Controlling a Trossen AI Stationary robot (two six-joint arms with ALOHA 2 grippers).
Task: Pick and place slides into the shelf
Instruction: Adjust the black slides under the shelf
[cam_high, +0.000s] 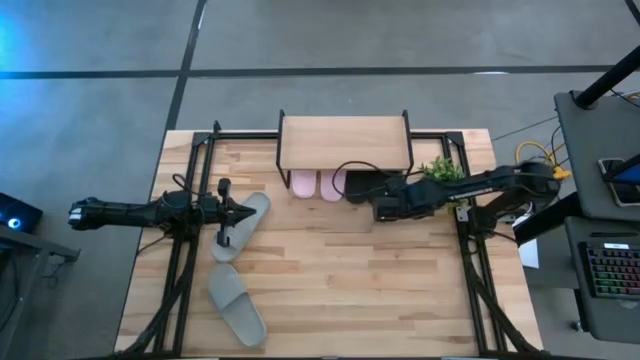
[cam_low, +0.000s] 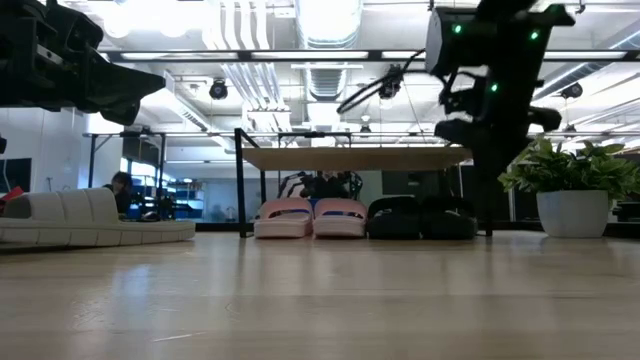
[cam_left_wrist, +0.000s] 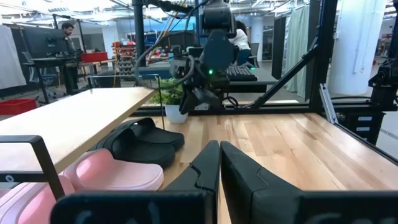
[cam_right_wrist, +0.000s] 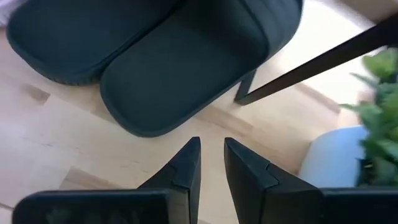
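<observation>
- The right gripper (cam_right_wrist: 209, 152) is held just above the heels of the black pair (cam_right_wrist: 155, 56), which is tucked under the shelf (cam_high: 344, 142) at its right end; its jaws are parted narrowly and nothing is gripped between them
- The pale pink pair (cam_high: 318, 184) is set under the shelf, just left of the black pair
- The left gripper (cam_high: 222, 213) is held over the left of the surface (cam_high: 340, 290), jaws pressed together and empty; one grey-green slide (cam_high: 246, 224) lies touching or just under it; the other grey-green slide (cam_high: 236, 303) lies nearer the front edge
</observation>
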